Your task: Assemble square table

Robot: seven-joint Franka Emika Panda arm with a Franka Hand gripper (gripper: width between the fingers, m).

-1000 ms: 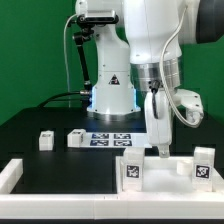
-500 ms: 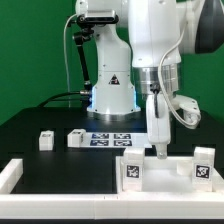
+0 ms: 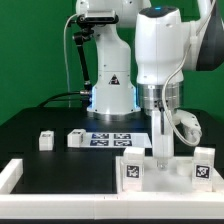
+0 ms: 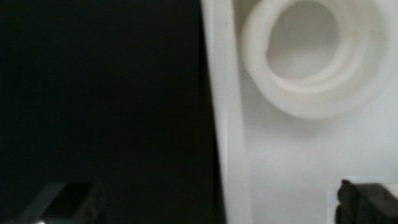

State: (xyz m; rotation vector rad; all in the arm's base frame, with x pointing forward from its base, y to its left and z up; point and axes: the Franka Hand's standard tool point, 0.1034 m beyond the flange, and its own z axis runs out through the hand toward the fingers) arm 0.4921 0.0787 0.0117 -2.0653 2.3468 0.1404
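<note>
The square table's white panel (image 3: 165, 172) lies flat at the front of the exterior view's right. Two tagged white legs (image 3: 131, 171) (image 3: 204, 166) stand upright on it. Two more legs (image 3: 45, 140) (image 3: 77, 137) lie loose on the black table at the exterior view's left. My gripper (image 3: 161, 154) points straight down at the panel's far edge, between the two standing legs. In the wrist view the gripper (image 4: 210, 205) is open. Its dark fingertips (image 4: 365, 200) are wide apart on either side of the panel's edge (image 4: 222, 120). A round socket (image 4: 320, 55) shows in the panel.
The marker board (image 3: 112, 138) lies flat in front of the robot base. A long low white border wall (image 3: 20, 176) runs along the table's front and turns up at the exterior view's left. A cable loop hangs beside the wrist (image 3: 188, 130).
The arm has shifted a little, and the gripper has come down slightly toward the panel's far edge. The legs and panel have not moved.
</note>
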